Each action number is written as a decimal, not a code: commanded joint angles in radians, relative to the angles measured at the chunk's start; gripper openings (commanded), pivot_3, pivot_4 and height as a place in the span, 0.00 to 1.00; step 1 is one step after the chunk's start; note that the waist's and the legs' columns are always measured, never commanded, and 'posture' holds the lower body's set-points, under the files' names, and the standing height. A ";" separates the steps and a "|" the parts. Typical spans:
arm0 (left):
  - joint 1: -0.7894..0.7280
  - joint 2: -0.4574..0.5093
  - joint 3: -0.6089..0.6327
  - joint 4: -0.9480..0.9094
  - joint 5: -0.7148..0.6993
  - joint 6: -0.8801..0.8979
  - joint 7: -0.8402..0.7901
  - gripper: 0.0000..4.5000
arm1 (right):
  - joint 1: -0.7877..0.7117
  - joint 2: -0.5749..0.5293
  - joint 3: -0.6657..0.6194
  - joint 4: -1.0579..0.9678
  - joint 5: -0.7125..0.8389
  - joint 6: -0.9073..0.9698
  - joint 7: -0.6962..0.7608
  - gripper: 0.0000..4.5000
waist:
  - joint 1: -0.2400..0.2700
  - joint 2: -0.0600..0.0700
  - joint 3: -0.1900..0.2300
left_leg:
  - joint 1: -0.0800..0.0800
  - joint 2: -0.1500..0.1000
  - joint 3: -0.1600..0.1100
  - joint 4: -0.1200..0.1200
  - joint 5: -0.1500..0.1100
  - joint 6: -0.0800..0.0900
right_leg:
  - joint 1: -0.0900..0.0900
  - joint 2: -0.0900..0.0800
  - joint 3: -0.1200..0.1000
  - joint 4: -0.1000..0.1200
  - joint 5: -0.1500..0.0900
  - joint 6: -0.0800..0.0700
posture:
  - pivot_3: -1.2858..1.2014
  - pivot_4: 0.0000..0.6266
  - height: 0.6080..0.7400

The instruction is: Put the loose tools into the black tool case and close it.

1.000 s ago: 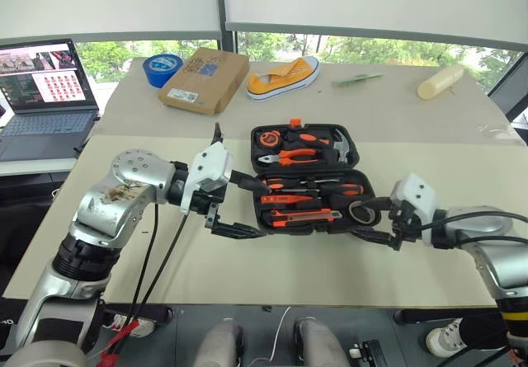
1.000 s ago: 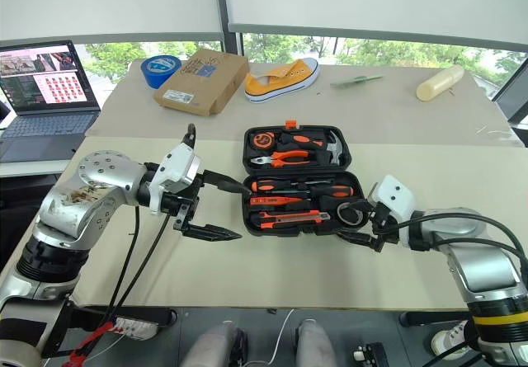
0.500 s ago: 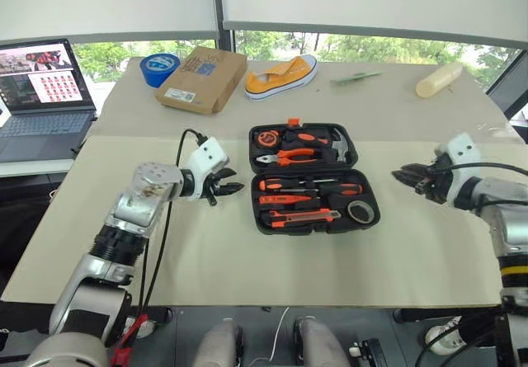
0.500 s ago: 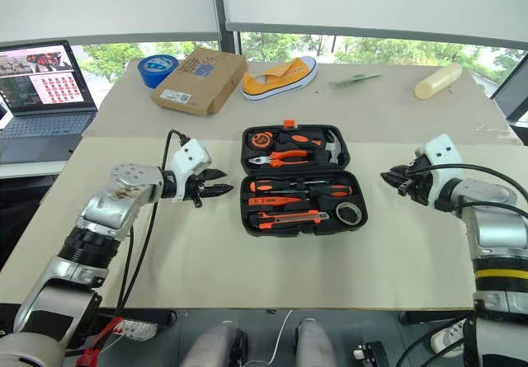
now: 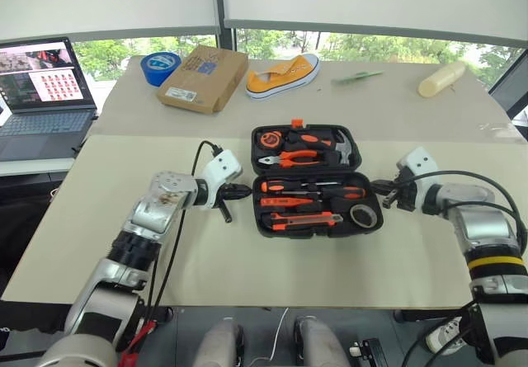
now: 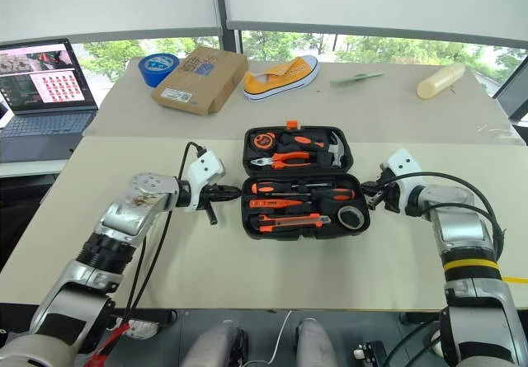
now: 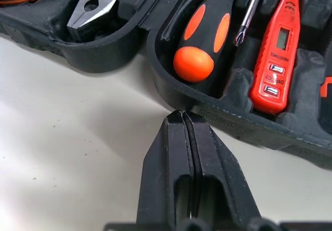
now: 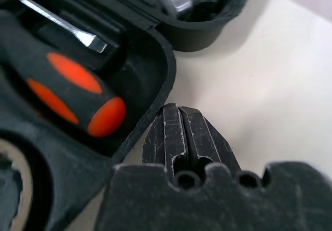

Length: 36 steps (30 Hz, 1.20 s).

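- Black moulded plastic tool case (image 5: pixel 317 179) lying open flat in the middle of the beige worktop (image 5: pixel 247 260), lid half farther from the robot, tray half nearer.
- Two long screwdrivers with orange-black handles (image 5: pixel 312 192) seated in the upper slots of the nearer half; orange-black utility knife (image 5: pixel 304 216) along its front edge.
- Slim orange tester screwdriver (image 7: pixel 276 54) slotted just beside the screwdriver handle nearest the left fingers.
- Small pale tape roll (image 5: pixel 360 214) tucked in the nearer half's right corner.
- Orange-handled pliers (image 5: pixel 290 157) and steel-headed hammer (image 5: pixel 341 146) resting in the farther half.
- Left gripper (image 5: pixel 241 191) at the case's left edge, black fingers (image 7: pixel 179 163) pressed together, empty, tips just beside the rim of the nearer half.
- Right gripper (image 5: pixel 380 190) at the case's right edge, fingers (image 8: pixel 181 135) likewise pressed together, empty, tips just beside the rim.
- Brown cardboard box (image 5: pixel 205 79), blue tape roll (image 5: pixel 161 68) and yellow sneaker (image 5: pixel 283 75) well apart, along the far side of the worktop.
- Open laptop (image 5: pixel 43 95) on a separate surface off the far left.
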 commanded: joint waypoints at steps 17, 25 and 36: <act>0.184 0.165 0.069 -0.226 -0.063 0.117 -0.066 0.25 | 0.416 -0.082 -0.202 -0.529 0.083 0.158 -0.066 0.24 | 0.005 0.000 0.000 | 0.003 0.000 0.000 0.001 -0.004 0.008 | 0.003 0.000 0.000 0.000 0.000 0.000 | 0.52 0.24 0.96; -0.054 0.058 0.280 -0.062 -0.265 0.495 0.063 0.93 | 0.220 -0.053 -0.276 -0.521 0.207 0.400 -0.168 0.86 | 0.004 0.000 0.000 | 0.004 0.000 0.000 0.002 -0.004 0.007 | 0.004 0.000 0.000 0.001 0.000 0.000 | 0.52 0.24 0.96; -0.299 -0.196 0.296 0.334 -0.195 0.514 0.360 1.00 | -0.194 0.140 -0.152 -0.117 0.155 0.536 -0.389 1.00 | -0.007 0.000 0.000 | 0.002 -0.003 0.000 0.000 0.001 -0.002 | 0.001 0.000 0.000 0.001 0.000 0.000 | 0.52 0.24 0.96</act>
